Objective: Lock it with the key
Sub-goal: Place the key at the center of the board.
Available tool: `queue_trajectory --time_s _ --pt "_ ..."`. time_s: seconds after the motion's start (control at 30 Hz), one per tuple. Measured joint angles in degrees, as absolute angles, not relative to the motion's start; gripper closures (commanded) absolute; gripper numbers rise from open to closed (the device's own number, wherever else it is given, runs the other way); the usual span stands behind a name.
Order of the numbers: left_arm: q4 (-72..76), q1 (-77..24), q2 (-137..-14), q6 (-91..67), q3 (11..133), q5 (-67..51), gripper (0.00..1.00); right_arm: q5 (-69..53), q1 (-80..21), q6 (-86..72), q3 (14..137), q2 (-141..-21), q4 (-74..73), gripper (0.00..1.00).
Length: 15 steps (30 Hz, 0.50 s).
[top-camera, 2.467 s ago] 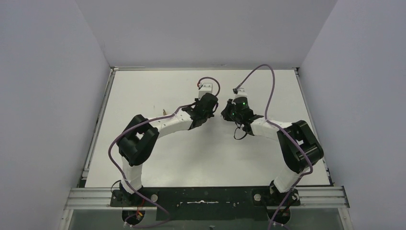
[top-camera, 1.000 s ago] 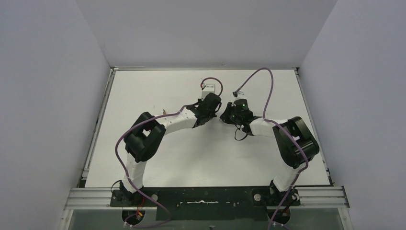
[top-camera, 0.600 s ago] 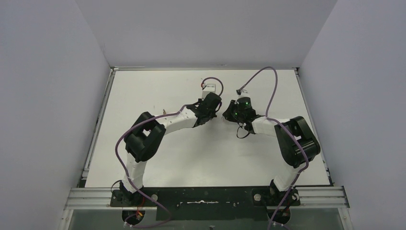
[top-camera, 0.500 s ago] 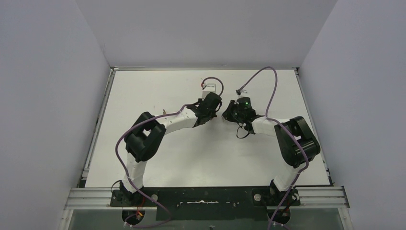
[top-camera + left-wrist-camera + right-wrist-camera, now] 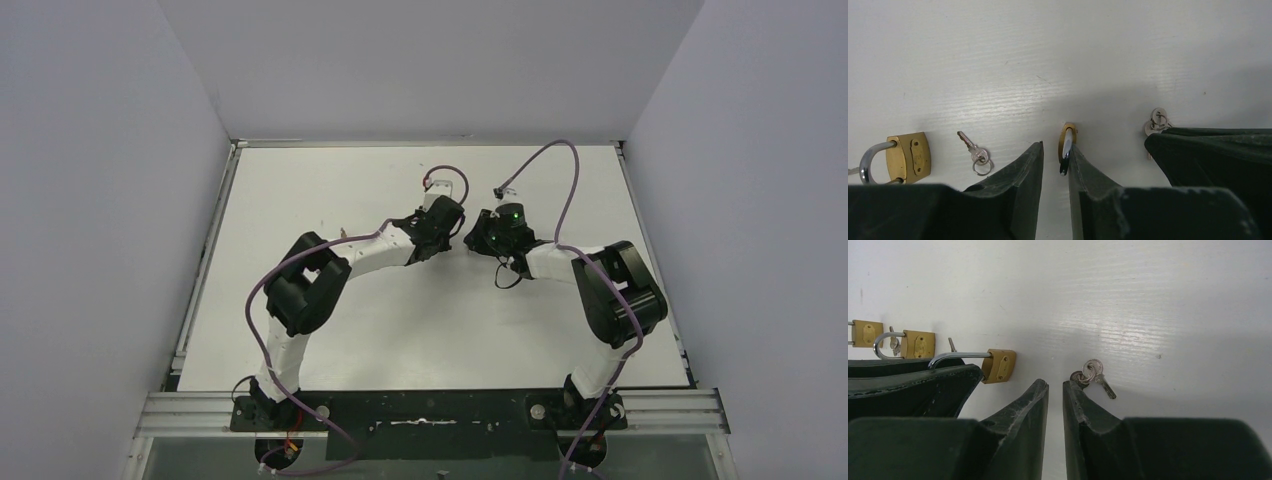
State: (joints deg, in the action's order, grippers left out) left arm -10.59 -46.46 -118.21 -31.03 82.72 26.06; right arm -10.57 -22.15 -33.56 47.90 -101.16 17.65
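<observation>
While both arms reach to mid-counter [image 5: 330, 190] with wrists close together, the left hand [image 5: 1055, 146] has its jaws a narrow slit apart and nothing gripped between them.

Brass padlock [image 5: 1067, 142] lies on edge just ahead of that hand, against the tip of the finger nearer the right hand, with the shackle end toward the hand.

Single key [image 5: 975, 152] on a small ring lies off the left hand's other finger, apart from it. Second padlock [image 5: 908, 157] is farther out the same way, shackle pointing outward. Third padlock [image 5: 867, 333] is beyond that.

Right hand [image 5: 1055, 385] likewise has its jaws a thin gap apart and holds nothing.

Key bunch [image 5: 1091, 374] lies at the tip of the right hand's outer finger; touching or only just beside it, cannot tell. The brass padlock sits just ahead of that hand's inner finger, between the two hands.
</observation>
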Motion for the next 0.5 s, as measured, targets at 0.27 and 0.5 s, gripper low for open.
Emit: queue_trajectory --time_s 0.27,0.5 --pt "-11.84 -46.46 -118.24 -30.81 83.61 25.89 0.71 -10.98 -22.13 -33.71 47.90 -101.16 17.76 0.80" --pt "-11.81 -46.46 -118.24 -30.81 83.61 25.19 0.71 -11.20 -22.09 -33.74 47.90 -101.16 17.91 0.80"
